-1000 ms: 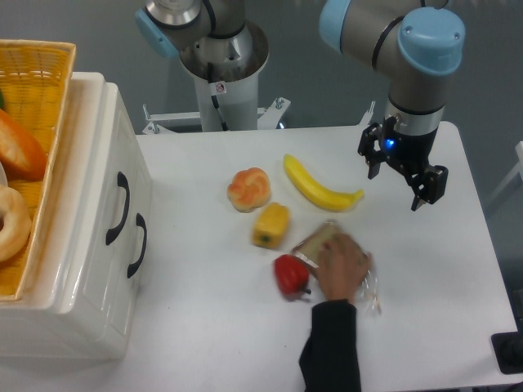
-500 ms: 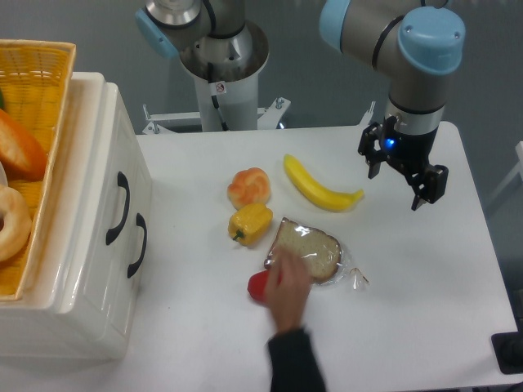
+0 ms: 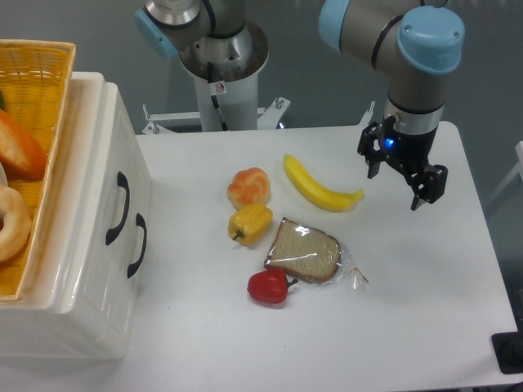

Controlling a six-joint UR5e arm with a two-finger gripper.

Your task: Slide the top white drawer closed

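White top drawer [image 3: 98,220] sits far from your spread, empty claw [image 3: 400,180]; you could clip the banana [image 3: 319,186] crossing over.

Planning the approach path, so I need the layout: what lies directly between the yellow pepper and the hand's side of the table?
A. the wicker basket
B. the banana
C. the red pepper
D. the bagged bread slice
B: the banana lies right of and above the yellow pepper, toward the open hand; the bread sits lower.
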